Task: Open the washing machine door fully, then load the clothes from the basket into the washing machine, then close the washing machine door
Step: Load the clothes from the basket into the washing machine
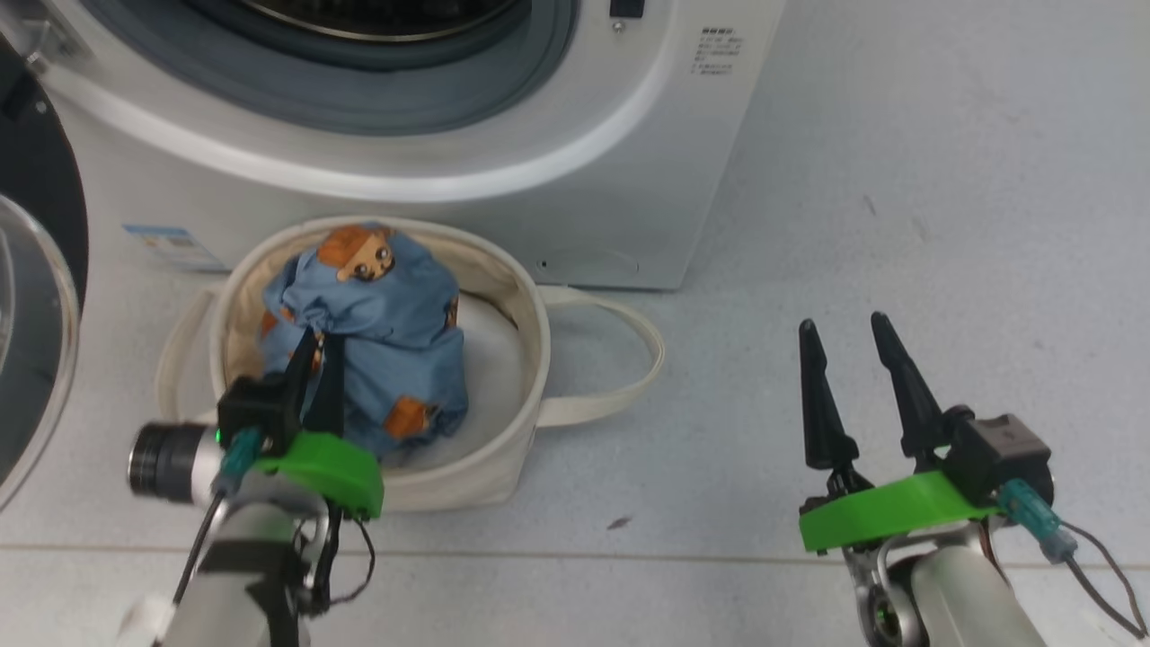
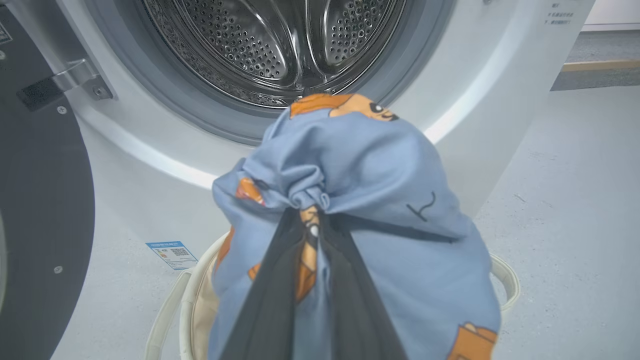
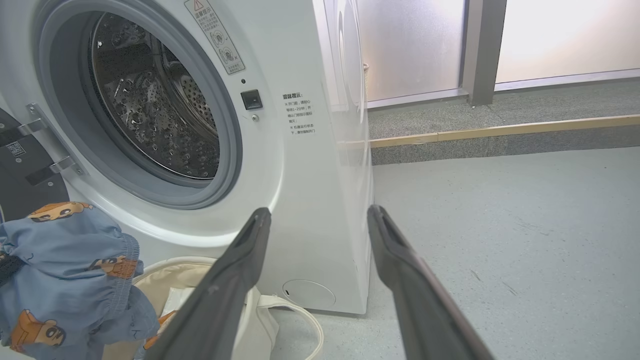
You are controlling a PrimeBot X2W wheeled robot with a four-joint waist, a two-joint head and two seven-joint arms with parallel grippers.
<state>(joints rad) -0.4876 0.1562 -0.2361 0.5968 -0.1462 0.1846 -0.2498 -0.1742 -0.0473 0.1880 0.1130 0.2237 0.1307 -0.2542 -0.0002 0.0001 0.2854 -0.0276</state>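
Note:
The blue clothes [image 1: 377,332] with orange-brown cartoon figures stand bunched up in the cream basket [image 1: 517,296], in front of the white washing machine [image 1: 575,180]. My left gripper [image 1: 320,352] is shut on a gathered fold of the clothes [image 2: 350,165]; its fingers [image 2: 270,300] meet at the pinch [image 2: 311,216]. The bundle rises above the basket rim [image 2: 505,280]. The washing machine door [image 1: 40,207] hangs open at the left, and the steel drum [image 2: 270,45] is exposed. My right gripper [image 1: 842,323] hovers open over the floor, right of the basket, holding nothing [image 3: 320,211].
A plain white padded bundle [image 1: 490,359] lies in the basket under the blue fabric. One loop handle [image 1: 629,359] lies on the grey floor [image 1: 943,225]. A blue sticker [image 1: 175,247] marks the washer's lower front. A raised kerb and frosted window [image 3: 500,135] stand beyond the washer.

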